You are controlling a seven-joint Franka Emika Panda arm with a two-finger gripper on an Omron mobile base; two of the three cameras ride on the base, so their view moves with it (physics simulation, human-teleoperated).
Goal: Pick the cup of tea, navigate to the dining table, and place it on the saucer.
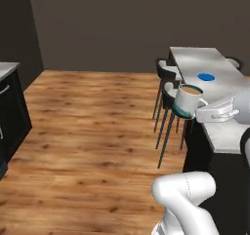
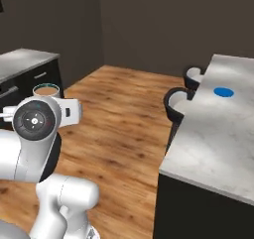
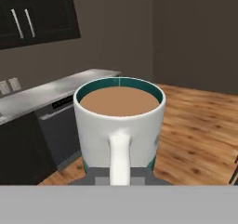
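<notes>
Left base view puts the cup of tea [image 1: 187,100] at three o'clock, held aloft, upright, in the hand [image 1: 201,111] clenched on its handle, well short of the saucer [image 1: 206,77] on the table [image 1: 222,127]; brimful and rigid, it would likely slosh if tilted.

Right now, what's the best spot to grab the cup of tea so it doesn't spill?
Grab the cup of tea by its handle, coming level from the handle side. The handle sticks out of the side wall like a thin upright bar that the pincer can shut on. That is how it is held now, with the cup upright and the tea staying flat inside.
</notes>
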